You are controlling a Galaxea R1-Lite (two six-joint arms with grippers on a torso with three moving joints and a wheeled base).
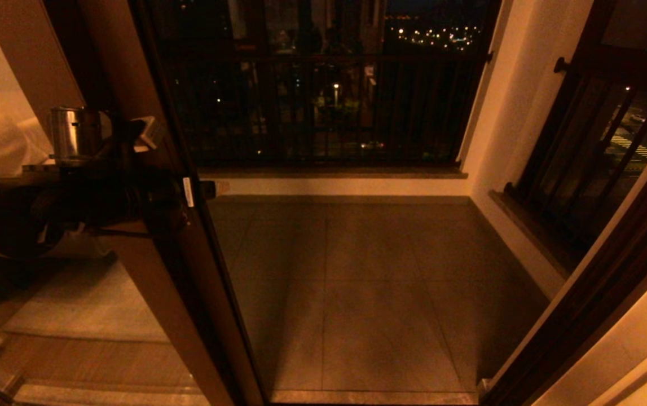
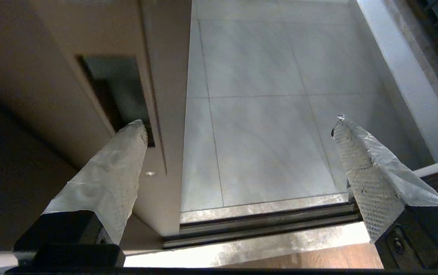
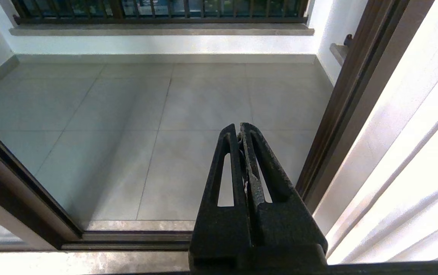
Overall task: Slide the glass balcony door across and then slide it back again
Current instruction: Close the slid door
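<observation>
The glass balcony door [image 1: 182,270] stands at the left of the opening, its dark brown stile running from the upper left down to the near threshold, so that the way onto the tiled balcony floor [image 1: 368,293] lies open to its right. In the left wrist view the stile's slim recessed handle [image 2: 117,95] sits just beyond the tip of one taped finger [image 2: 115,179], and that tip lies against or very close to the stile beside the recess; whether it touches cannot be told. The left gripper [image 2: 238,126] has its jaws spread wide apart, the door's edge lying between them toward the one finger, while the other finger [image 2: 367,172] hangs over the open floor and the floor track [image 2: 264,225]. From the head camera the left arm reaches across to the stile at mid height. The right gripper [image 3: 240,131] is held near the right side of the opening, beside the door frame [image 3: 341,114], jaws pressed together and empty. Far beyond, a railing [image 1: 323,107] closes the balcony.
</observation>
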